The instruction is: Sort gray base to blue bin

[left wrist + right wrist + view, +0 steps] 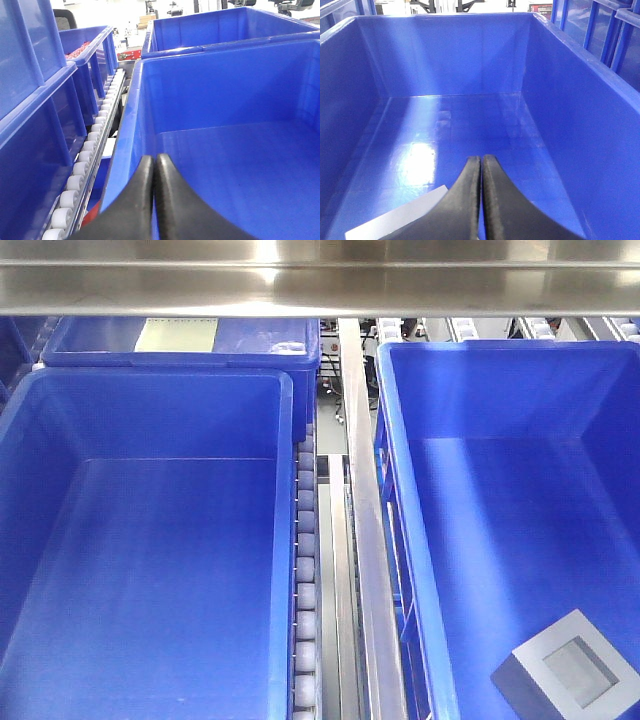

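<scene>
The gray base (565,675), a light gray block with a square glassy window facing up, lies on the floor of the blue bin (500,348) at its near right corner. In the right wrist view a pale corner of the gray base (395,217) shows just left of my right gripper (481,159), which is shut on nothing and hangs inside the blue bin (445,55), apart from the block. My left gripper (153,159) is shut and empty too, hovering over the left rim of another blue crate (225,85). Neither gripper shows in the front view.
A like-sized empty blue crate (150,380) stands on the left. Behind it is a crate (260,340) bearing a pale yellowish sheet (177,335). A roller track (305,570) and metal rail (365,540) run between the bins. A steel beam (320,280) spans overhead.
</scene>
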Robot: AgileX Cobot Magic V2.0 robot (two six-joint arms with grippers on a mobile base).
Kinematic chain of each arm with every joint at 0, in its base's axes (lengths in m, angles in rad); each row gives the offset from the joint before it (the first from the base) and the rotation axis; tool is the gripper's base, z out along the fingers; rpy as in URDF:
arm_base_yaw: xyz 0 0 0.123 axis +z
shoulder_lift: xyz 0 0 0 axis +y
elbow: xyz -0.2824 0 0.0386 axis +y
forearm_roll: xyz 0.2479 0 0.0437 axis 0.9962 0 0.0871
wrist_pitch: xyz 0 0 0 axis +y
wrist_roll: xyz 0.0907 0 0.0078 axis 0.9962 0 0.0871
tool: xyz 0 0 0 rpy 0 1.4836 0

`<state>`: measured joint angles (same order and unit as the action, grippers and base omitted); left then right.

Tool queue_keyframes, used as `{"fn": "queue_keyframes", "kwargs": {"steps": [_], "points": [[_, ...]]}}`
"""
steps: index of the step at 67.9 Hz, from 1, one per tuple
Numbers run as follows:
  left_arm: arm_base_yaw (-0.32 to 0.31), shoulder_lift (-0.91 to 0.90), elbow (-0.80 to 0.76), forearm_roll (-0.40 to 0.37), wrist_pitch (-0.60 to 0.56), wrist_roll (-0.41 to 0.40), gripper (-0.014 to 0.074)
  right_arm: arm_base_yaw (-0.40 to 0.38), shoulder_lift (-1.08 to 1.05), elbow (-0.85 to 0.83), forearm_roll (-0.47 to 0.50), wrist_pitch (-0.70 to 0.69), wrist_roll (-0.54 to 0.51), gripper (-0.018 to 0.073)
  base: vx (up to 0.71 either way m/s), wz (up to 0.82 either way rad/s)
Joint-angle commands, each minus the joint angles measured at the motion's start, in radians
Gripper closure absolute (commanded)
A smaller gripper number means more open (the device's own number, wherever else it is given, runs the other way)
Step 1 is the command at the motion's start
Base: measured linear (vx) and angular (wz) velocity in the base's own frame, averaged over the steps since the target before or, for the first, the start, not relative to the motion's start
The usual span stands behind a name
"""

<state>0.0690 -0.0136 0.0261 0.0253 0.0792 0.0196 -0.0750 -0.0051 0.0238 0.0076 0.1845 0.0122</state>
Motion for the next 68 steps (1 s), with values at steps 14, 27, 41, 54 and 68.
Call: {"fn": "queue_keyframes", "kwargs": {"steps": [14, 27, 41, 54, 68], "points": [[-0.001, -0.013, -0.019, -0.001, -0.064, -0.011, 0.0604, -0.005, 0.018, 0.006, -0.008, -0.037, -0.012, 0.0564, 0.0, 0.0], [-0.001, -0.013, -0.019, -0.001, -0.064, -0.011, 0.0604, -0.005, 0.018, 0.006, -0.008, -0.037, -0.012, 0.0564, 0.0, 0.0], [-0.004, -0.013, -0.019, -0.001, -0.064, -0.011, 0.0604, -0.005, 0.018, 0.006, -0.008, -0.037, -0.012, 0.0564, 0.0, 0.0], [-0.004, -0.012, -0.021, -0.001, -0.064, -0.011, 0.0604, -0.005, 0.018, 0.006, -0.008, -0.037, -0.012, 0.0564, 0.0, 0.0], [-0.004, -0.012, -0.021, -0.001, -0.064, -0.011, 0.0604, -0.005, 0.018, 0.006, -0.008, -0.037, -0.012, 0.0564, 0.0, 0.0]]}}
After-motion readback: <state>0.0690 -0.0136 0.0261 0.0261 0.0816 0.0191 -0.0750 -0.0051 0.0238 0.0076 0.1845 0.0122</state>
